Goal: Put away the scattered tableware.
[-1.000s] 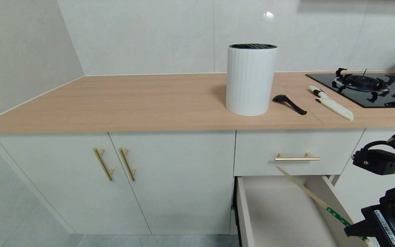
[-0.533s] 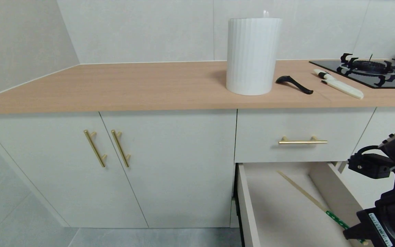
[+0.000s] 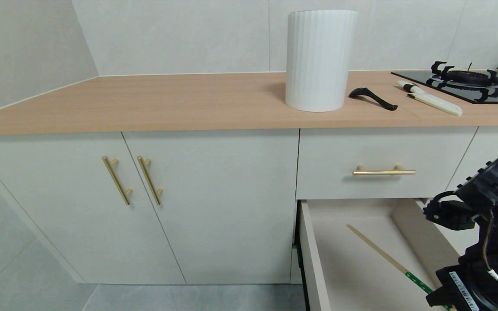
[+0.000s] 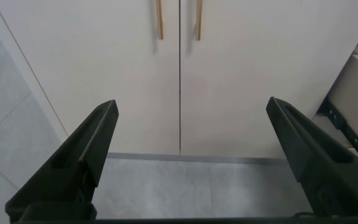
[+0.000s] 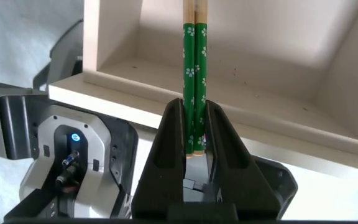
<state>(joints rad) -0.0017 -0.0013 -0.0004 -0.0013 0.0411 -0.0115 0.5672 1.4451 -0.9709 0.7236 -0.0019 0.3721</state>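
Between the closed fingers of the right gripper (image 5: pixel 194 146) sat a pair of chopsticks (image 5: pixel 195 74), green with small white flowers at the held end and pale wood farther out. The two sticks lay side by side and were clamped tight near their butt ends. They ran straight out ahead of the gripper and over the open drawer (image 3: pixel 308 255), slanting toward its back. Whether their tips touched the drawer floor could not be told.

Just above the drawer, ahead of the gripper, was a closed drawer front with a gold bar handle (image 3: pixel 384 172). Higher up and farther ahead lay the wooden countertop (image 3: pixel 145 103). On it, well apart from the gripper, a black spoon (image 3: pixel 372 97) lay next to a white knife (image 3: pixel 432 98) with a black band on its handle; the two were near each other but not touching. A tall white ribbed holder (image 3: pixel 320 60) stood upright just beside the spoon, on the side away from the knife. Beyond the knife was a black gas hob (image 3: pixel 469 82).

The left gripper (image 4: pixel 191 155) had its fingers spread wide with nothing between them. It faced a pair of cabinet doors with gold handles (image 4: pixel 159 18), with grey floor below.
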